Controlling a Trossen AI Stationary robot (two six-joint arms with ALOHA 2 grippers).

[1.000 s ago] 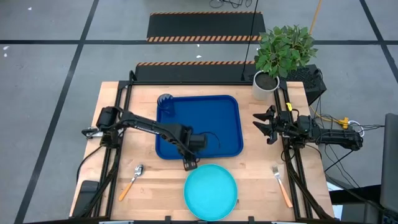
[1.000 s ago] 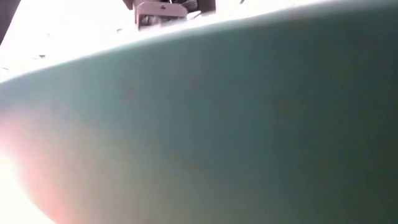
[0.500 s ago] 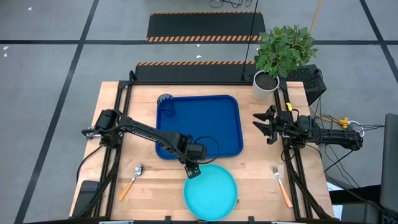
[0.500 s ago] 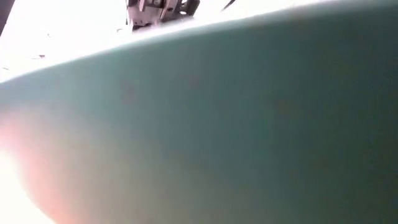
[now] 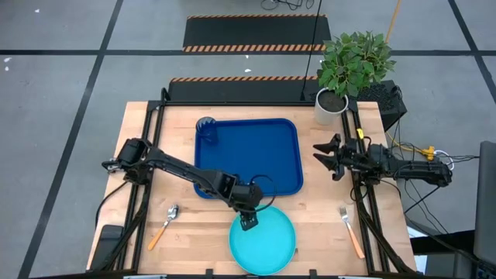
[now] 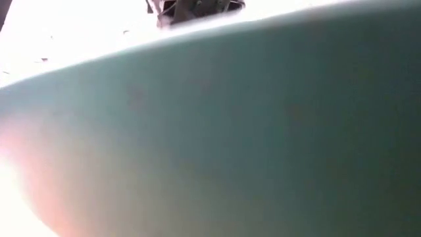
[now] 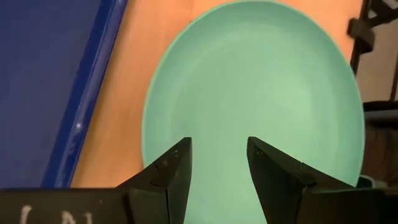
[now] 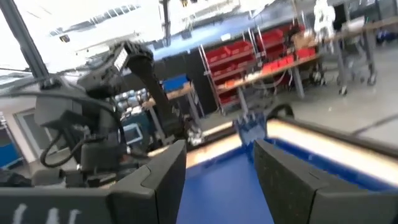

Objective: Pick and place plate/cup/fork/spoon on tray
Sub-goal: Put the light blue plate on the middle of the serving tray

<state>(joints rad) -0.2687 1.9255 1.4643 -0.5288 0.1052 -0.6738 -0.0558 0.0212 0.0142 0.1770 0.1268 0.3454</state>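
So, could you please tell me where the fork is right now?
In the high view the fork lies on the bare table at the right, near the front edge, right of the plate and outside the tray.

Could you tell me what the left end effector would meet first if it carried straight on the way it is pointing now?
Most likely the plate: the left end effector points open onto its surface just inside the rim, though the remaining gap is unclear.
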